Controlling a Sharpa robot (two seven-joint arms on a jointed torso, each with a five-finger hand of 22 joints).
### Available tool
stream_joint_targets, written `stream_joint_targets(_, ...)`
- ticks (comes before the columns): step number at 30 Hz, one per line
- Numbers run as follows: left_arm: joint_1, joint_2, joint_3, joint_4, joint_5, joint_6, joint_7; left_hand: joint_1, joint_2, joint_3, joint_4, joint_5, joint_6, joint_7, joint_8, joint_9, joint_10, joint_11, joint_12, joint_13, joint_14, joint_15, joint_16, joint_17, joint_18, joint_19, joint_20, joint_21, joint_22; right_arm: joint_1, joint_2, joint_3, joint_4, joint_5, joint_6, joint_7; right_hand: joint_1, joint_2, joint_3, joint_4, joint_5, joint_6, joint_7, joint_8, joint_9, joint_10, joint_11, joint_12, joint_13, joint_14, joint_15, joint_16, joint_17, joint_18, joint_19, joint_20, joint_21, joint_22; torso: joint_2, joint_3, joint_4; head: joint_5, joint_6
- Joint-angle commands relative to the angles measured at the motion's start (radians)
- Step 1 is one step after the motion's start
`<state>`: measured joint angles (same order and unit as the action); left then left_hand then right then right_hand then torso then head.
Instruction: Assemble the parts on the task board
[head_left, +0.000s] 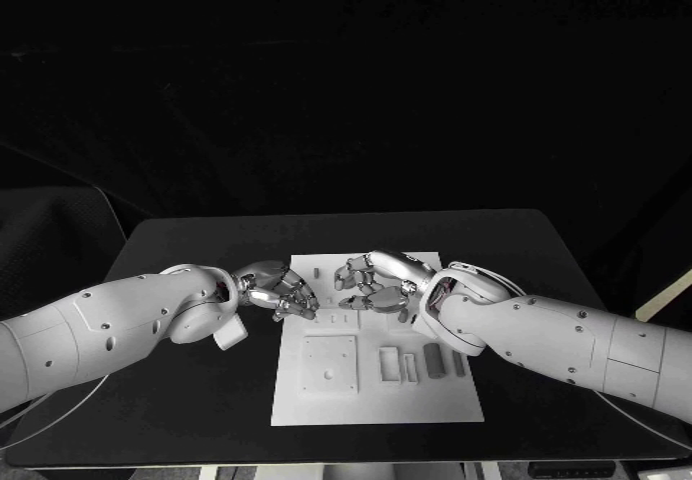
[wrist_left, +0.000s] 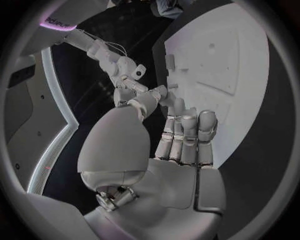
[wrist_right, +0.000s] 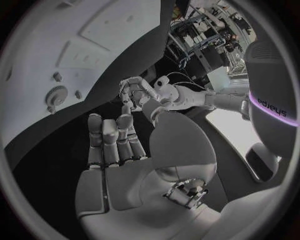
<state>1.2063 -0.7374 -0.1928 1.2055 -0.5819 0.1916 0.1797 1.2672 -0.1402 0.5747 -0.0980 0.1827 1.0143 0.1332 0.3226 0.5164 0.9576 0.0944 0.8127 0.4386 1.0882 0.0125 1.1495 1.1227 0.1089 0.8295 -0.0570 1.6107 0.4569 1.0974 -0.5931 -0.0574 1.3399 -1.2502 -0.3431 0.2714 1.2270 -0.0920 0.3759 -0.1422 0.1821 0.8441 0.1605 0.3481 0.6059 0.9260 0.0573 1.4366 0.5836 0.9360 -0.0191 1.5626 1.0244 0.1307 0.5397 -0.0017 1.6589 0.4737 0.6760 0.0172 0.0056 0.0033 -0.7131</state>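
Near the middle of the head view, the left hand (head_left: 278, 292) and right hand (head_left: 378, 281) are hovering, the left most likely holding something small and the right empty, over the task board (head_left: 368, 400), risking knocking its small parts (head_left: 433, 361) askew.

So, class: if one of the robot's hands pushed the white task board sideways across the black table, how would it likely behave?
The task board looks like a flat, thin, rigid plate, so it would probably slide whole rather than bend or tip. It lies flush on the smooth table, so it may slip easily. Its small raised parts could shift.
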Motion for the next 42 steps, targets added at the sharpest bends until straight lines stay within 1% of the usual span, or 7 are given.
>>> stream_joint_targets(1,0.001,0.004,0.001,-0.003,0.075,0.118,-0.043,0.027,0.039,0.015,0.011,0.004,0.025,-0.008,0.013,0.011,0.003,-0.002,-0.004,-0.001,-0.002,-0.001,0.005,0.002,0.024,-0.002,-0.005,0.004,0.001,-0.001,0.005,-0.001,0.0,-0.064,0.027,0.02,0.009,0.0,0.005,0.0,0.003,0.005,-0.002,-0.004,0.0,0.006,-0.002,-0.005,-0.002,0.001,-0.005,-0.006,-0.001,0.015,0.004,0.002,0.11,-0.001,0.0,0.0,0.0002,-0.001,-0.001)
stream_joint_targets(3,0.001,0.005,0.001,-0.006,0.076,0.13,-0.045,0.027,0.039,0.014,0.011,0.004,0.024,-0.009,0.013,0.011,0.003,-0.002,-0.004,-0.001,-0.002,-0.001,0.005,0.002,0.023,-0.002,-0.005,0.004,0.001,-0.001,0.007,-0.004,0.002,-0.092,0.052,0.018,0.012,-0.002,0.005,0.0,0.003,0.004,-0.003,-0.005,0.0,0.006,-0.001,-0.006,-0.002,0.001,-0.005,-0.006,-0.001,0.015,0.003,0.002,0.11,-0.001,0.0,-0.0002,0.0002,-0.001,-0.001)
stream_joint_targets(5,0.001,0.006,0.001,-0.009,0.085,0.144,-0.052,0.027,0.04,0.013,0.011,0.004,0.023,-0.009,0.012,0.011,0.003,-0.002,-0.005,-0.002,-0.003,0.0,0.005,0.002,0.023,-0.002,-0.005,0.004,0.001,-0.001,0.007,-0.016,0.008,-0.111,0.071,0.017,0.017,-0.004,0.005,0.0,0.003,0.002,-0.005,-0.006,0.0,0.006,-0.001,-0.006,-0.003,0.0,-0.005,-0.007,-0.002,0.014,0.003,0.002,0.11,-0.001,0.0,0.0001,-0.0001,-0.002,-0.002)
stream_joint_targets(9,0.001,0.008,0.001,-0.014,0.091,0.178,-0.064,0.027,0.041,0.013,0.01,0.004,0.022,-0.009,0.012,0.01,0.003,-0.003,-0.006,-0.003,-0.004,0.0,0.005,0.002,0.023,-0.003,-0.005,0.003,0.001,-0.001,0.013,-0.027,0.018,-0.13,0.084,0.022,0.024,-0.008,0.004,0.001,0.002,-0.003,-0.008,-0.01,-0.002,0.005,0.0,-0.008,-0.004,-0.001,-0.005,-0.008,-0.002,0.013,0.002,0.003,0.108,-0.002,0.0,-0.0002,-0.0008,-0.002,-0.003)
stream_joint_targets(20,0.001,0.012,0.001,-0.011,0.09,0.223,-0.087,0.025,0.044,0.011,0.01,0.004,0.021,-0.009,0.011,0.01,0.002,-0.003,-0.007,-0.004,-0.007,0.001,0.005,0.002,0.022,-0.005,-0.004,0.003,0.001,-0.001,0.023,-0.033,0.038,-0.137,0.057,0.031,0.044,-0.021,-0.005,0.006,0.002,-0.044,-0.028,-0.029,-0.011,0.001,0.008,-0.015,-0.009,-0.006,0.0,-0.013,-0.006,0.007,-0.002,0.006,0.104,-0.005,0.0,0.0005,-0.0002,-0.001,-0.007)
stream_joint_targets(32,0.002,0.013,0.001,-0.002,0.09,0.251,-0.104,0.023,0.047,0.009,0.011,0.004,0.019,-0.008,0.01,0.01,0.001,-0.002,-0.009,-0.005,-0.009,0.002,0.004,0.002,0.021,-0.007,-0.003,0.003,0.001,-0.001,0.029,-0.034,0.037,-0.131,0.053,0.036,0.047,-0.02,-0.006,0.006,0.002,-0.051,-0.031,-0.032,-0.013,0.001,0.009,-0.015,-0.01,-0.006,0.0,-0.014,-0.006,0.007,-0.002,0.007,0.104,-0.005,0.0,0.0,-0.0001,0.0,-0.011)
stream_joint_targets(42,0.002,0.018,0.001,0.0,0.098,0.26,-0.112,0.021,0.053,0.007,0.011,0.004,0.017,-0.007,0.01,0.01,0.001,-0.002,-0.011,-0.006,-0.012,0.002,0.004,0.002,0.02,-0.009,-0.003,0.002,0.0,-0.001,0.046,-0.052,0.021,-0.134,0.075,0.037,0.085,-0.005,0.02,0.009,0.003,-0.053,-0.029,-0.029,-0.013,0.003,0.011,-0.017,-0.013,-0.005,0.002,-0.015,-0.008,0.006,0.0,0.007,0.102,-0.007,0.0,-0.0007,0.0007,0.001,-0.012)
